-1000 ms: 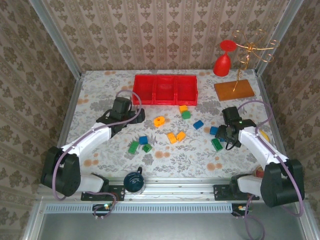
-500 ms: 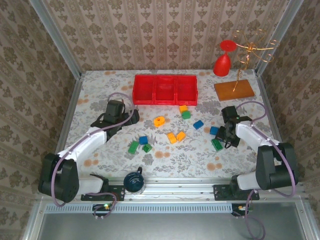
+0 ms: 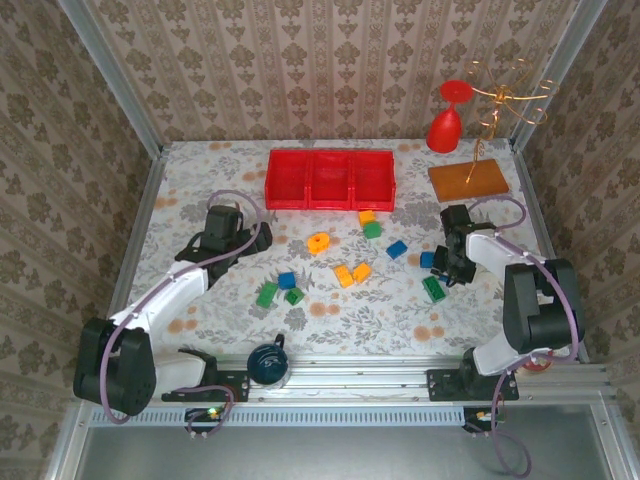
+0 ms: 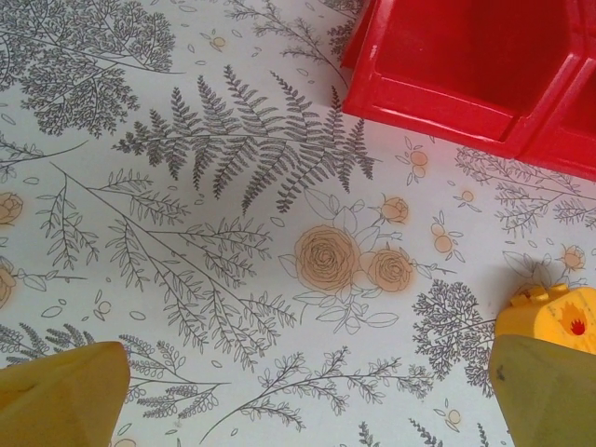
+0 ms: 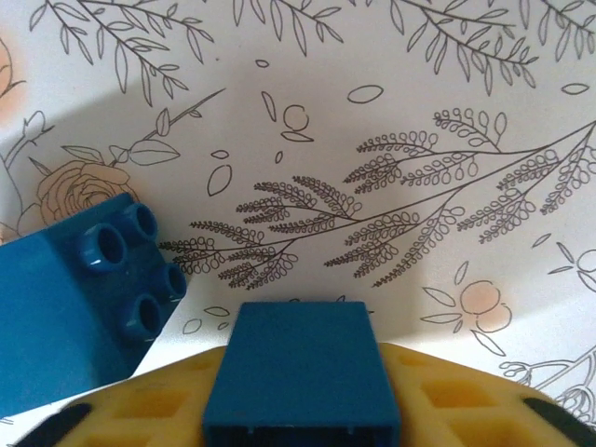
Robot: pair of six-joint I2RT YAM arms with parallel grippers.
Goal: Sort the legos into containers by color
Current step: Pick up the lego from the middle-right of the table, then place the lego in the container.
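The right gripper [image 3: 443,266] has drawn in and clamped a blue lego [image 5: 300,372] (a second lego [image 5: 84,303] lies just beside); a shallow hold could slip on lifting. The left gripper [image 3: 248,236] has its jaws wide apart.

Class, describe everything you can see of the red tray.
The red tray looks like glossy moulded plastic: a rectangle split by thin walls into three square compartments in a row, all apparently empty. It lies flat on the flowered table, near the far edge, long side running left to right.
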